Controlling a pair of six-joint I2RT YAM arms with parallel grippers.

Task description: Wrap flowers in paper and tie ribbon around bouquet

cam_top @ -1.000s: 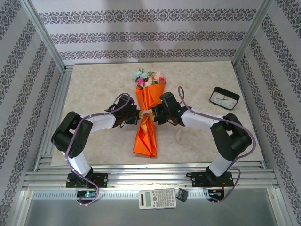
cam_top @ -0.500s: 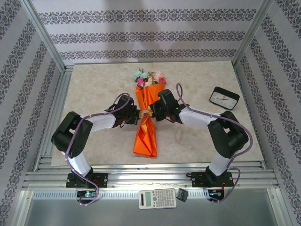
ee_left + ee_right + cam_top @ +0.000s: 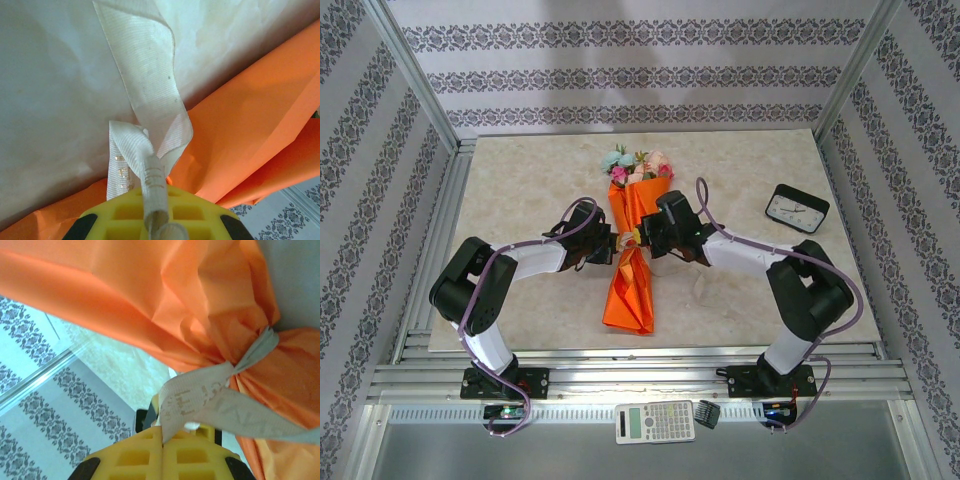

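Note:
The bouquet (image 3: 632,255), a tapering orange paper cone, lies lengthwise at the table's middle. The flowers (image 3: 638,165) show pink, peach and blue at its far wide end. A beige ribbon (image 3: 629,238) circles the pinched waist of the paper (image 3: 150,295). My left gripper (image 3: 610,240) sits just left of the waist, shut on one ribbon end (image 3: 152,175). My right gripper (image 3: 642,238) presses in from the right, its yellow fingers (image 3: 135,455) shut on the other ribbon end (image 3: 200,395). In the right wrist view the ribbon cinches the paper at a knot (image 3: 240,362).
A black alarm clock (image 3: 797,208) stands at the table's right. A calculator (image 3: 654,421) and a small dark object (image 3: 707,413) lie on the metal rail in front of the arm bases. Patterned walls close in the left, right and far sides.
The right gripper has moved a little left toward the bouquet's waist and closed on the ribbon end. The left arm and the bouquet have stayed put.

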